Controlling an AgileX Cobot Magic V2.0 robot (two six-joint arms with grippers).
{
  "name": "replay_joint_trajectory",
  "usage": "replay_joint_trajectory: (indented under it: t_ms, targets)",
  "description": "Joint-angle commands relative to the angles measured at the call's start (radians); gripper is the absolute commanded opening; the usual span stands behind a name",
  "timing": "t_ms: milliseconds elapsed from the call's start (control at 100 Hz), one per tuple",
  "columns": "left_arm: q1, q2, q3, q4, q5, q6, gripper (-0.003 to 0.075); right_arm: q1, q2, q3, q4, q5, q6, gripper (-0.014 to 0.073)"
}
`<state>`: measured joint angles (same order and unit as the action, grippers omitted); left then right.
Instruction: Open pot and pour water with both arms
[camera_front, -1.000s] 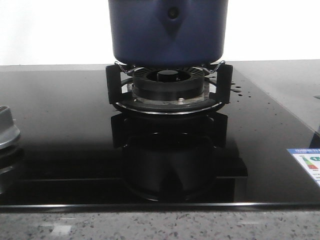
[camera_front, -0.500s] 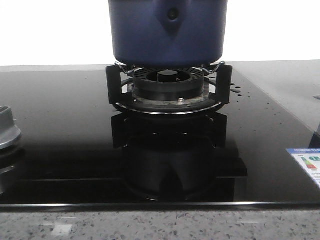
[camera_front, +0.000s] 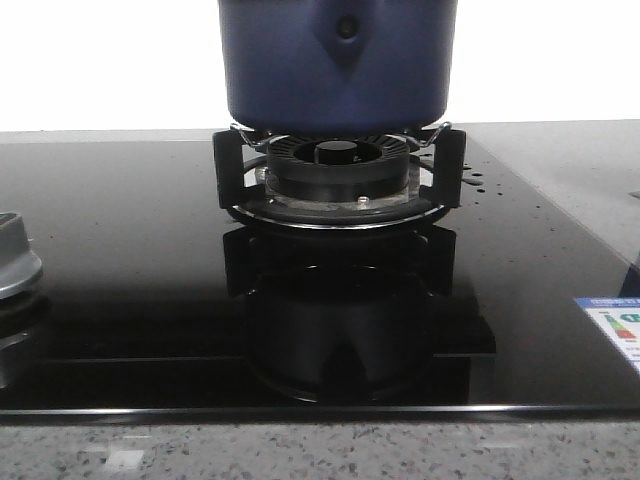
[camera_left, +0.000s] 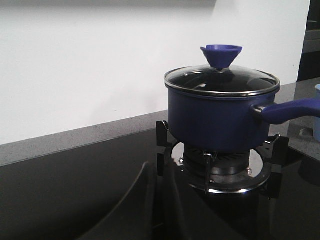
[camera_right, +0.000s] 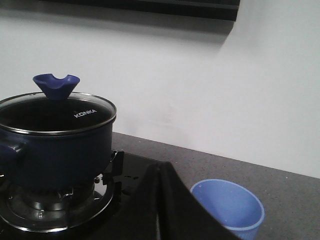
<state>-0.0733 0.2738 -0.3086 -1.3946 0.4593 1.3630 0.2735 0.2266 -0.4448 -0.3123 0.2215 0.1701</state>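
The navy-blue pot (camera_front: 338, 70) stands on the burner at the far middle of the hob. Its glass lid (camera_left: 222, 80) is on, topped by a blue funnel-shaped knob (camera_left: 221, 55). A long blue handle (camera_left: 290, 110) sticks out sideways. The right wrist view shows the pot (camera_right: 55, 150) with the lid (camera_right: 50, 112) and knob (camera_right: 56, 85) from the other side. My left gripper (camera_left: 157, 166) hangs shut and empty, well short of the pot. My right gripper (camera_right: 158, 170) is also shut and empty, between the pot and a cup. Neither gripper appears in the front view.
The black burner ring and pot stand (camera_front: 338, 185) sit on a glossy black glass hob (camera_front: 120, 280). A light-blue cup (camera_right: 227, 205) stands on the grey counter to the right of the hob. There is a silver knob (camera_front: 12, 265) at the hob's left edge and a sticker (camera_front: 615, 330) at its right.
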Motion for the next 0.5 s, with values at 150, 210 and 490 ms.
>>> replay_joint_trajectory:
  t_ms: [150,210,490]
  targets:
    - [-0.008,0.006,-0.025,-0.046,-0.02,-0.009,-0.002,0.001,0.007,-0.027,-0.008,-0.079,-0.012,-0.0071]
    - [-0.008,0.006,-0.025,-0.046,-0.02,-0.009,-0.002,0.001,0.007,-0.027,-0.008,-0.079,-0.012,-0.0071]
    - [-0.008,0.006,-0.02,-0.043,-0.085,-0.001,-0.002,0.001,0.007,-0.027,-0.008,-0.079,-0.012,-0.0071]
